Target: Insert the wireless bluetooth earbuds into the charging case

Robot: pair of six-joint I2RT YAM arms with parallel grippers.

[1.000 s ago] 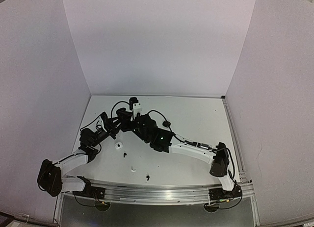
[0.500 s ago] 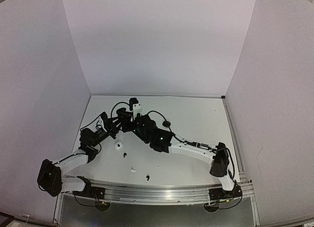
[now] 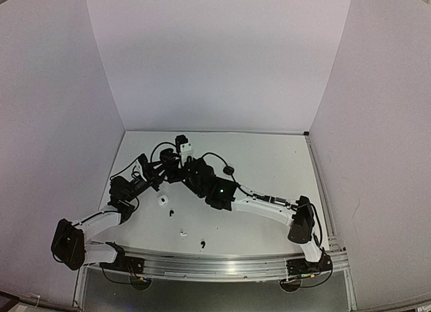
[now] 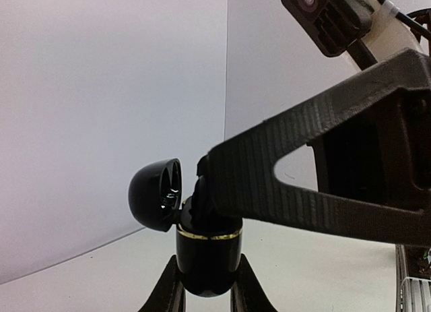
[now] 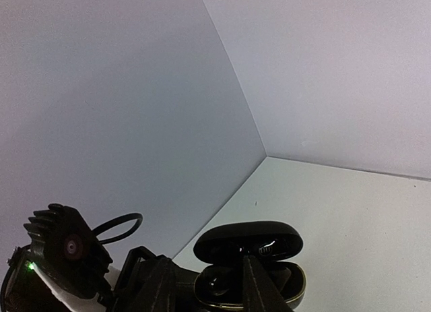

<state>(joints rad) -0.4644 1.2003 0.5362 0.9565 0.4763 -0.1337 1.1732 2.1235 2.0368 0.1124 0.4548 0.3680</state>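
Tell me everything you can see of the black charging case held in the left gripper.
The black charging case looks like glossy, rounded plastic, with a thin gold band below its rim. Its domed lid is hinged open and shows two hollows inside. The case stands upright, clamped at its base by the left gripper. The right gripper is at its mouth; contact is unclear.

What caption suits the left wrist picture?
Left pincer grips an open black charging case; right pincer sits at its opening.

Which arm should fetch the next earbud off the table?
Right. The left gripper is clamped on the open black charging case; the right gripper, fingers apart, looks empty, and a black earbud lies loose.
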